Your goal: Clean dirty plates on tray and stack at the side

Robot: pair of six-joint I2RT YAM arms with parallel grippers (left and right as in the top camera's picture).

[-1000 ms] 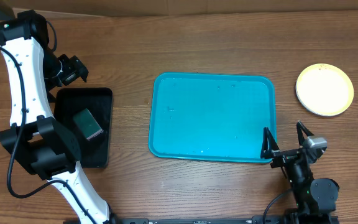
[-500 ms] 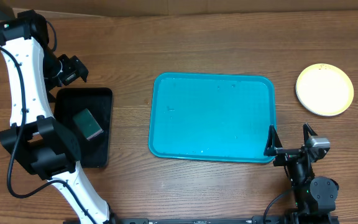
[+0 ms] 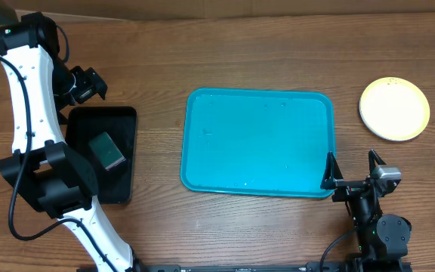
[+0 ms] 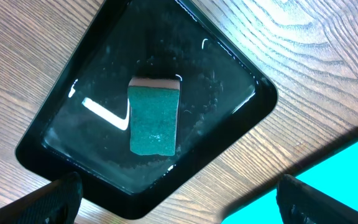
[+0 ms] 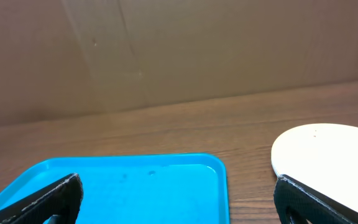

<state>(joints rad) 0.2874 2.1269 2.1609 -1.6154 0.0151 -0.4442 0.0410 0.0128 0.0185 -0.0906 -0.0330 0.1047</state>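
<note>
The turquoise tray (image 3: pixel 257 143) lies mid-table and holds only a few water drops. To its right on the wood sit the plates (image 3: pixel 395 109): a white plate on top, with a yellow-green rim showing under it. My right gripper (image 3: pixel 349 168) hovers open at the tray's near right corner, between the tray (image 5: pixel 135 186) and the white plate (image 5: pixel 328 155). My left gripper (image 3: pixel 91 85) is open at the far left, above the top end of the black tray. Nothing is between its fingers (image 4: pixel 61 199).
A narrow black tray (image 3: pixel 108 155) at the left holds a film of water and a green sponge (image 4: pixel 154 118). The left arm's white links rise along the left edge. A brown cardboard wall (image 5: pixel 179 50) stands at the table's far side.
My right gripper has shifted slightly to the right. The left arm, plates and trays have not moved.
</note>
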